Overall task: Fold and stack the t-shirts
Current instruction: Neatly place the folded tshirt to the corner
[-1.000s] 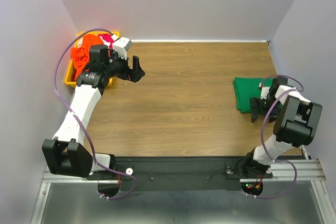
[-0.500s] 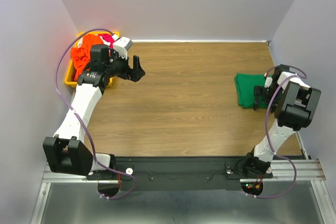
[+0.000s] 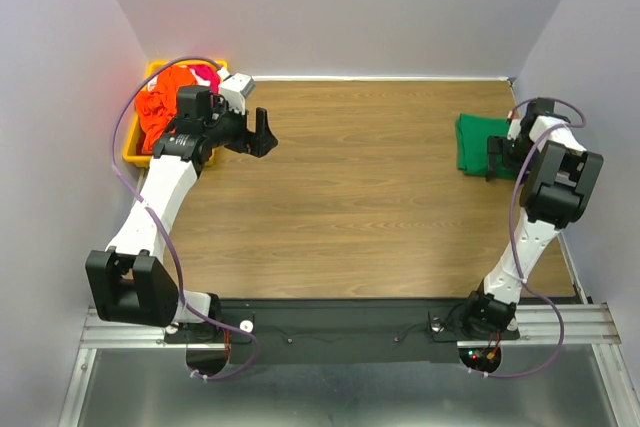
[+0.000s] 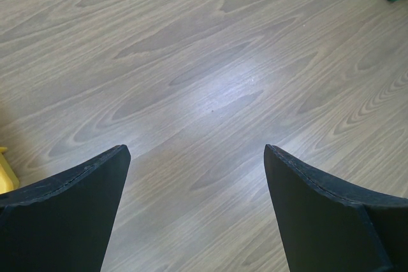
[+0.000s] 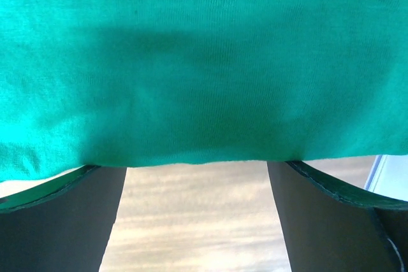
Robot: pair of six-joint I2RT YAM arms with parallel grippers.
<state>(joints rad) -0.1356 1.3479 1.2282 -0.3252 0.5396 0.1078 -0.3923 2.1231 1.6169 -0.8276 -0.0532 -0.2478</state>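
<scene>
Along the right edge of the counter [image 3: 350, 187], near the far corner: folded green t-shirt [image 3: 477, 142], right gripper [image 3: 498, 154] at its hem with jaws spread wide. By the far left corner: orange t-shirt [image 3: 160, 105] and red-pink t-shirt [image 3: 207, 74] heaped in yellow bin [image 3: 131, 153], left gripper [image 3: 262, 134] beside it, parted, empty.

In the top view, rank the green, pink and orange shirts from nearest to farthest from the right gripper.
1. Green shirt: at the fingers of the right gripper, far right.
2. Pink shirt: far left, at the right end of the yellow bin.
3. Orange shirt: same bin, further left.
</scene>
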